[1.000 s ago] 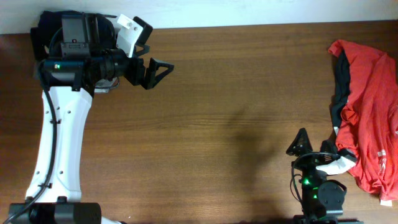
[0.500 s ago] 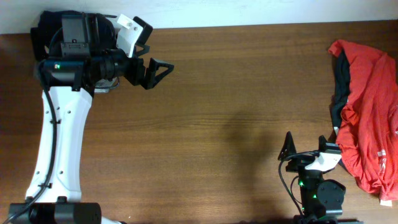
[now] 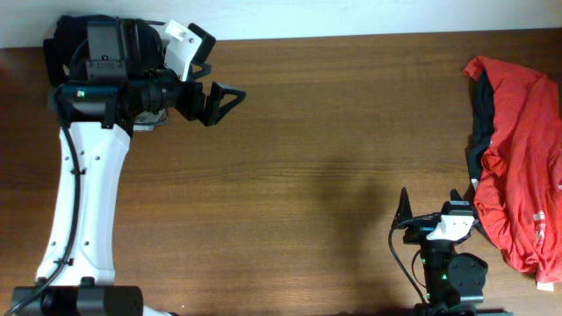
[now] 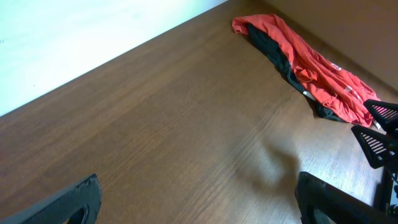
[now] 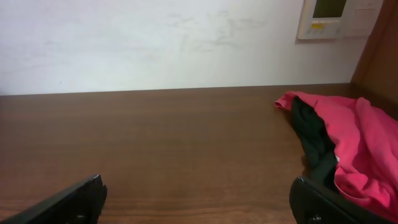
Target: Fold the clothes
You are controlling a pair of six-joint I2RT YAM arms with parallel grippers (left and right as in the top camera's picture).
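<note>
Clothes (image 3: 522,149): one red-and-black heap, unfolded, at right edge of table (image 3: 334,132); right gripper (image 3: 430,204), jaws wide and empty, has swung off its hem to just beside; left gripper (image 3: 224,68) wide, empty, far corner; folding unstarted.

The clothes (image 3: 518,158) lie at the right edge of the desk (image 3: 351,132). My right pincer (image 3: 430,208) sits just beside them, my left pincer (image 3: 225,70) far left.

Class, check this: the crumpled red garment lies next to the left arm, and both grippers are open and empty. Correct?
No. The overhead view shows the red garment beside the right gripper, far from the left gripper. It is crumpled, and both grippers are open and empty.
</note>
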